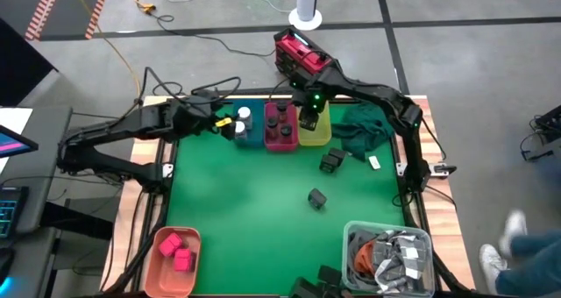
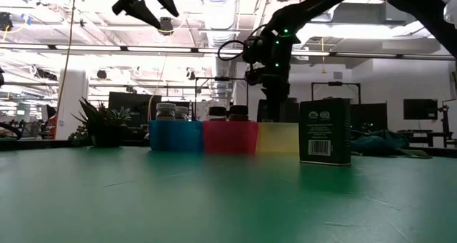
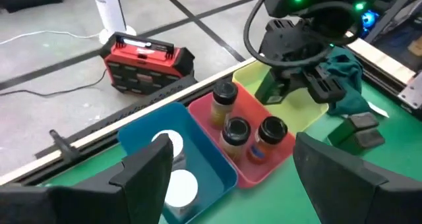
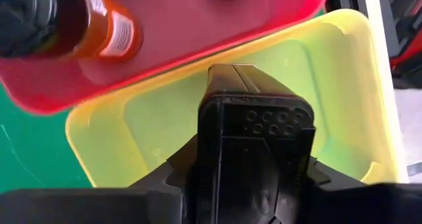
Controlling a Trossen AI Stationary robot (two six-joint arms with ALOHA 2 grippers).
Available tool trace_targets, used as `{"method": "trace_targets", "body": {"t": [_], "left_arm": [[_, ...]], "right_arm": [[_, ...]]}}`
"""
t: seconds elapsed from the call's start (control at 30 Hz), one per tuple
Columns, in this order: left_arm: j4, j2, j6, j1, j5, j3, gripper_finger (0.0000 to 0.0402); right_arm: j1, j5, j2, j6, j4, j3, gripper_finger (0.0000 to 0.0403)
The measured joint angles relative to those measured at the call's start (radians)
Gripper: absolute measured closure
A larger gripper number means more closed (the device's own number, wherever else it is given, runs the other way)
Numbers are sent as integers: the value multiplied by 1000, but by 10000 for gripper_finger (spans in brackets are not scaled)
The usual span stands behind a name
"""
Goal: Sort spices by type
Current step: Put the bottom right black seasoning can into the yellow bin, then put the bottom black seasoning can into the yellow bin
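Observation:
My right gripper (image 1: 308,120) is shut on a black box (image 4: 227,95) over the yellow bin (image 4: 330,85), which stands at the table's far edge. Next to it, the red bin (image 3: 204,109) holds three dark-capped jars (image 3: 235,133). The blue bin (image 3: 198,135) holds white-capped jars (image 3: 179,186). My left gripper (image 3: 241,178) hangs open in the air above the blue bin. Three more black boxes (image 1: 331,162) (image 1: 317,197) stand on the green mat. Two pink blocks (image 1: 175,250) lie in a salmon tray (image 1: 195,238) near the left corner. My right gripper pinches the black box between its two fingers (image 4: 277,128), coming from above and pointing down. The box (image 3: 270,89) hangs upright below the gripper and reaches down inside the yellow bin. The bin wall hides whether its underside touches the bin floor.
A dark green cloth (image 1: 364,131) lies right of the yellow bin. A grey bin (image 1: 419,237) with grey packets and orange cord sits at the near right. A small white item (image 1: 374,162) lies near the cloth. A black box stands near the mat's middle (image 1: 245,193).

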Motion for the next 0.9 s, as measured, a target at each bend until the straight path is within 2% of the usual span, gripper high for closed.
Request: {"method": "trace_targets", "body": {"t": [0.13, 0.43, 0.6, 0.8, 0.9], "left_arm": [[-40, -32, -1, 0, 0, 0, 102], [-60, -42, 20, 0, 0, 0, 102], [-60, -42, 19, 0, 8, 0, 102], [-60, -42, 62, 0, 23, 0, 102], [-70, -43, 63, 0, 23, 0, 102]], "right_arm": [[1, 0, 8, 32, -5, 11, 221], [10, -1, 8, 48, 5, 11, 159], [10, -1, -24, 78, 1, 17, 154], [41, -4, -132, 85, -26, 60, 153], [86, -91, -194, 93, -43, 50, 153]]}}
